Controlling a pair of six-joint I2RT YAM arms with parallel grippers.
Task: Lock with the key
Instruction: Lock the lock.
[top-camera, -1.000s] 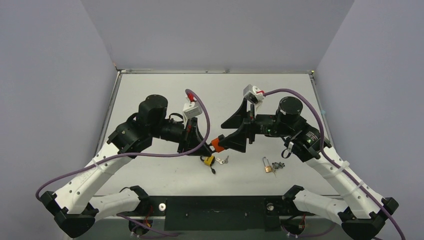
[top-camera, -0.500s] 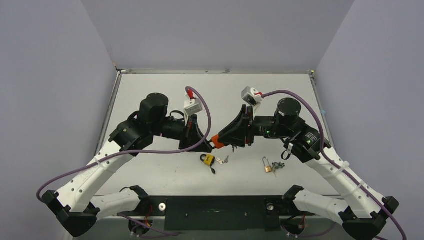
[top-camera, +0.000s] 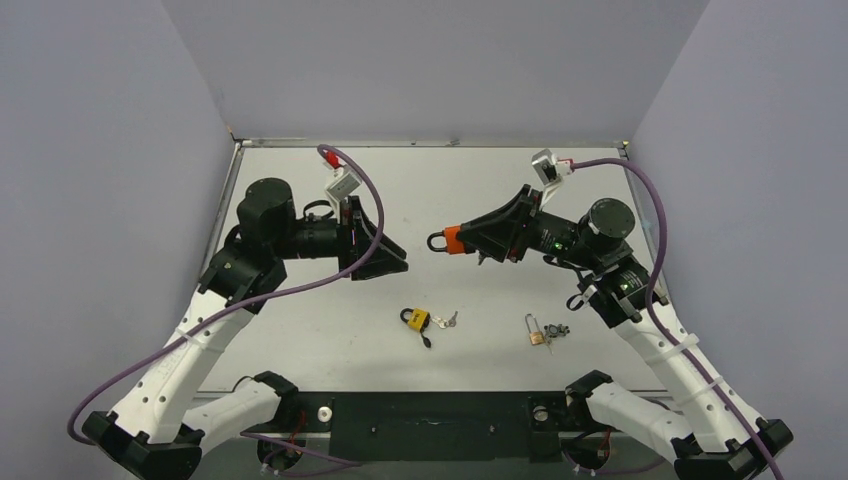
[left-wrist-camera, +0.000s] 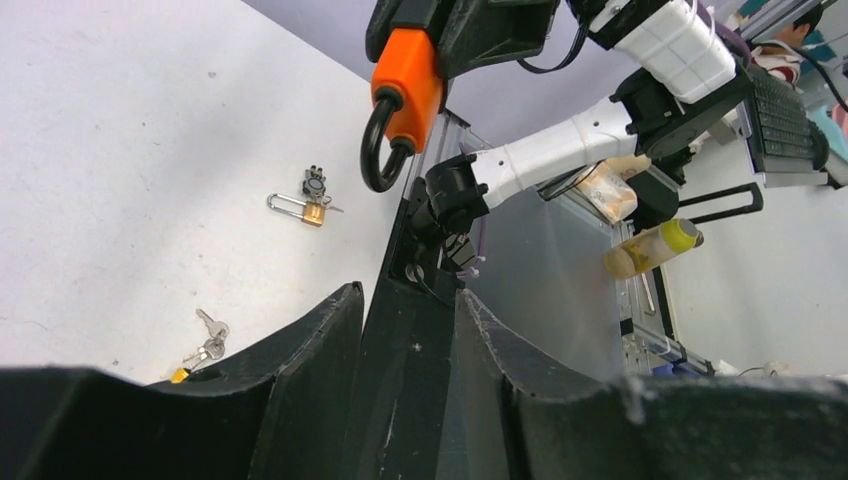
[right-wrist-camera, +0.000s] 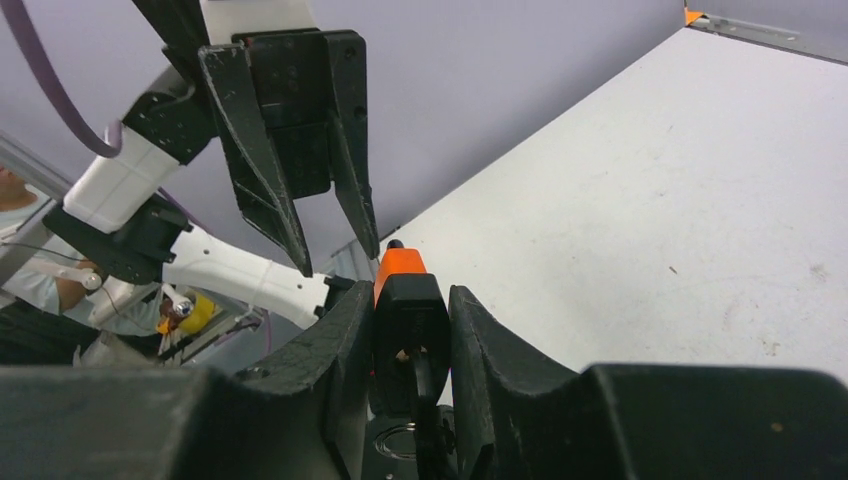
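An orange padlock (top-camera: 452, 240) with a black shackle (top-camera: 436, 241) hangs in the air over the table's middle, shackle pointing left. My right gripper (top-camera: 472, 240) is shut on its body. In the right wrist view the padlock (right-wrist-camera: 400, 268) sits between the fingers (right-wrist-camera: 340, 340), with a black part and a metal ring (right-wrist-camera: 400, 440) behind it. I cannot make out a key there. My left gripper (top-camera: 388, 256) stands apart to the left, open and holding nothing. In the left wrist view the padlock (left-wrist-camera: 405, 85) hangs above the left gripper (left-wrist-camera: 407, 295).
A yellow padlock (top-camera: 416, 319) with small keys (top-camera: 446, 320) lies on the table near the front centre. A brass padlock (top-camera: 535, 332) with a small dark metal object beside it lies to its right. Grey walls enclose the table on three sides.
My left gripper has let go of the orange padlock, opened and drawn back to the left. My right gripper closed on the padlock and carried it up and to the right.
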